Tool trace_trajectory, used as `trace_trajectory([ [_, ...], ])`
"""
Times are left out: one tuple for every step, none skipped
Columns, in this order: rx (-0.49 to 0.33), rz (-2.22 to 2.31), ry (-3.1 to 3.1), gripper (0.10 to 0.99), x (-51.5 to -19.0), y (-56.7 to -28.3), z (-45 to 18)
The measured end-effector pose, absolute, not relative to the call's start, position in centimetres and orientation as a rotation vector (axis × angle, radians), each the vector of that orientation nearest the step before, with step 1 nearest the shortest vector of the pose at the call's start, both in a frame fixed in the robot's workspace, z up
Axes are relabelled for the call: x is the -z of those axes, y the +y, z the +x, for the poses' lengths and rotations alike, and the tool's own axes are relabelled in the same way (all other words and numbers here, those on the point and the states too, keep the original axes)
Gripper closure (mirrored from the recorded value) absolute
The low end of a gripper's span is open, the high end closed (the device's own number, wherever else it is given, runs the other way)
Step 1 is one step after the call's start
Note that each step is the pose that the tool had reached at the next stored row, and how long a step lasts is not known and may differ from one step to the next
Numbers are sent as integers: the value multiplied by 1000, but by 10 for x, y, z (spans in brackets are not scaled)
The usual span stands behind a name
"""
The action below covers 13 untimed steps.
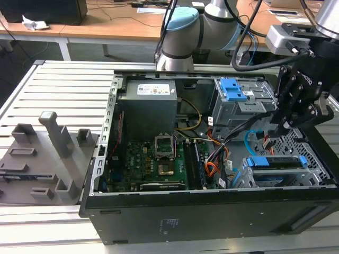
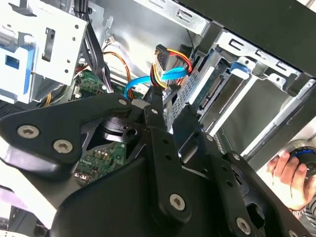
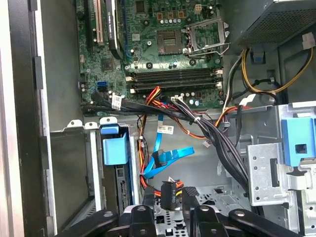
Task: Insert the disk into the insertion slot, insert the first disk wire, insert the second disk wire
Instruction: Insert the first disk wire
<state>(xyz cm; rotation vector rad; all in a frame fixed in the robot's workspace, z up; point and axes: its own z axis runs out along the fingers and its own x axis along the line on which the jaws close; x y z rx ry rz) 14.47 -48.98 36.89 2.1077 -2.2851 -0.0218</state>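
Observation:
The disk [image 1: 275, 162] in its blue carrier sits inside the insertion slot [image 1: 241, 178], the low perforated cage at the exterior view's right. The disk's blue end [image 3: 114, 150] shows in the cage [image 3: 92, 163] in the first wrist view. My black gripper [image 1: 279, 129] hangs just behind that cage. Its fingers [image 3: 148, 197] stand apart on either side of a dark plug [image 3: 168, 191] with orange, red and yellow wires, with small gaps showing. That plug [image 2: 164, 53] lies just past my gripper [image 2: 172, 102] in the second wrist view. The second disk wire [image 3: 168, 160], light blue, hangs loose beside it.
The taller grey cage with a blue latch [image 1: 233, 90] stands beside my gripper. Black cable bundles [image 3: 217, 143] cross the case floor near the motherboard [image 1: 153, 159]. A person's hand [image 2: 289, 173] is outside the case. A grey fixture block [image 1: 42, 153] lies at the exterior view's left.

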Motion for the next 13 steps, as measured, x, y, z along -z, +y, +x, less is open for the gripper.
trace_trajectory([
  [22, 2108, -2285, 725, -367, -488, 145],
  [22, 2107, -2285, 725, -365, -487, 145],
  [20, 2107, -2284, 725, -362, -487, 145],
  [15, 2105, -2282, 725, -359, -486, 145],
  [13, 2104, -2281, 725, -357, -486, 145],
  [11, 2103, -2281, 725, -356, -486, 145],
  [11, 2103, -2281, 725, -353, -486, 145],
  [10, 2103, -2280, 725, -352, -486, 145],
  [10, 2103, -2280, 725, -352, -486, 145],
  [11, 2103, -2280, 725, -352, -486, 145],
  [10, 2103, -2280, 741, -352, -486, 145],
  [10, 2103, -2280, 804, -352, -486, 145],
  [10, 2103, -2280, 804, -352, -486, 145],
])
